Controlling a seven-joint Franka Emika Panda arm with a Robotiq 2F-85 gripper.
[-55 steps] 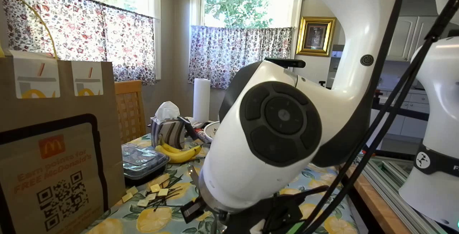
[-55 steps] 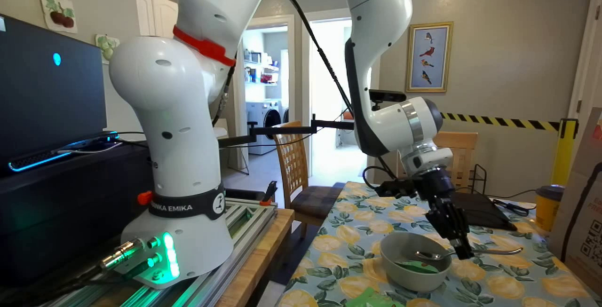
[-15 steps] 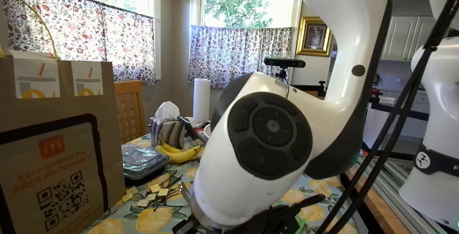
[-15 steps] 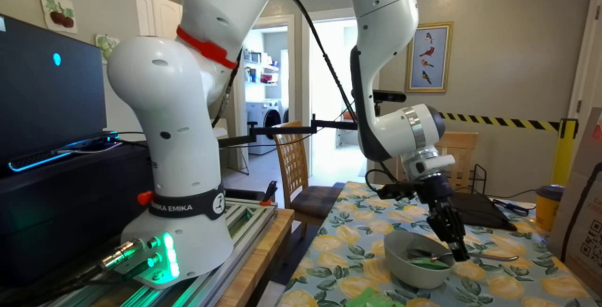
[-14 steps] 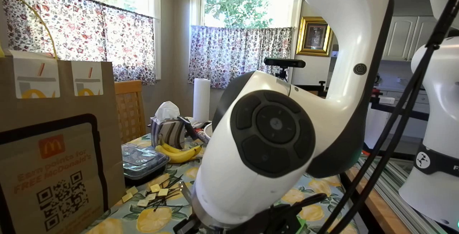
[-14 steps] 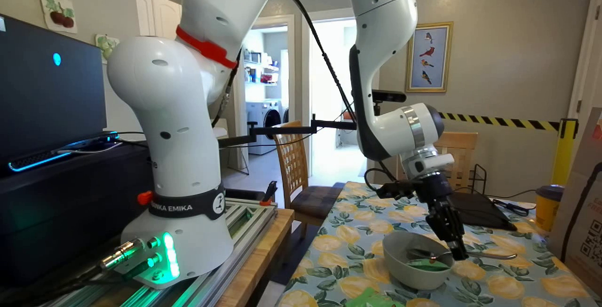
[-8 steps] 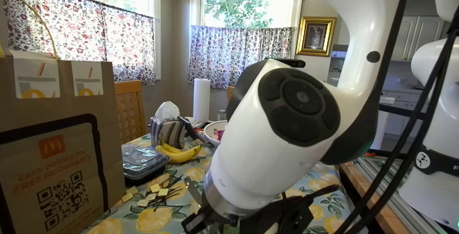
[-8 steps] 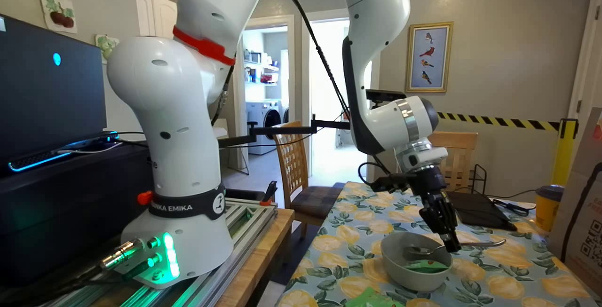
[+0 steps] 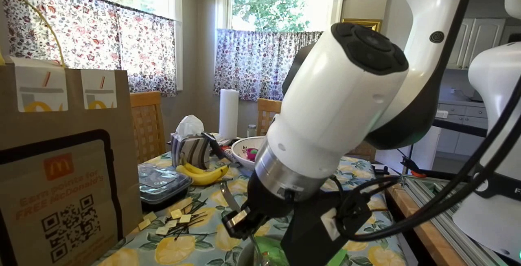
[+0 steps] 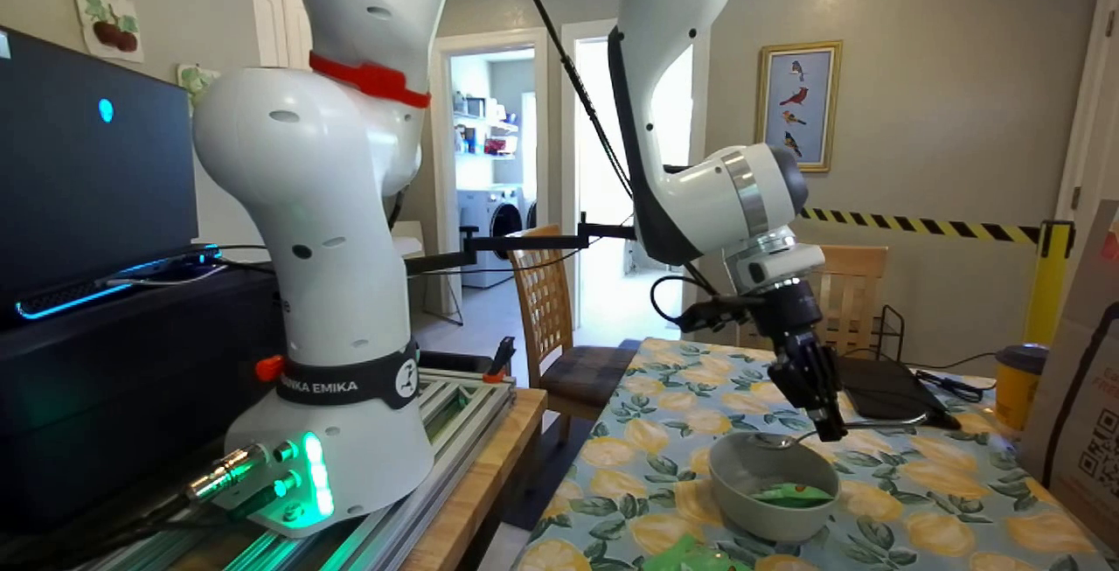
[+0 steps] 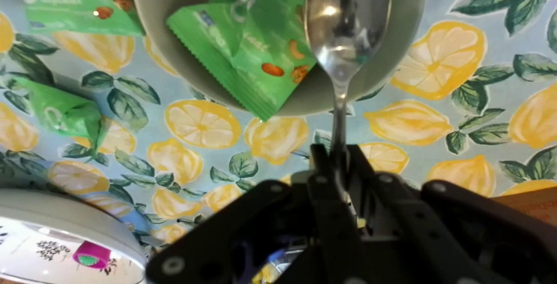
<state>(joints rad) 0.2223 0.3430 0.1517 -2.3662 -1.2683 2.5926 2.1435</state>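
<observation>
My gripper (image 11: pixel 338 151) is shut on the handle of a metal spoon (image 11: pixel 348 18). The gripper also shows in both exterior views (image 9: pixel 238 221) (image 10: pixel 829 429). The spoon's handle end sticks out past the fingers in both exterior views (image 9: pixel 228 196) (image 10: pixel 892 422). The spoon's head is over a grey bowl (image 10: pixel 774 518), about level with its rim or just above, and looks bare and shiny. Green snack packets (image 11: pixel 265 53) lie in the bowl. Other green packets (image 11: pixel 74 1) lie on the table beside it. In an exterior view the arm partly hides the bowl (image 9: pixel 244 258).
A patterned white bowl (image 11: pixel 78 205) holds a pink item (image 11: pixel 92 254). Bananas (image 9: pixel 203 176), a clear-lidded container (image 9: pixel 163 184), a tissue box (image 9: pixel 191 150) and yellow squares with black sticks (image 9: pixel 179 216) are on the table. A paper bag (image 9: pixel 73 123) stands tall. A yellow cup (image 10: pixel 1018 396) stands nearby.
The arm has risen and shifted toward the robot's base. The spoon head has come up from inside the grey bowl to its rim. The gripper stays shut on the spoon.
</observation>
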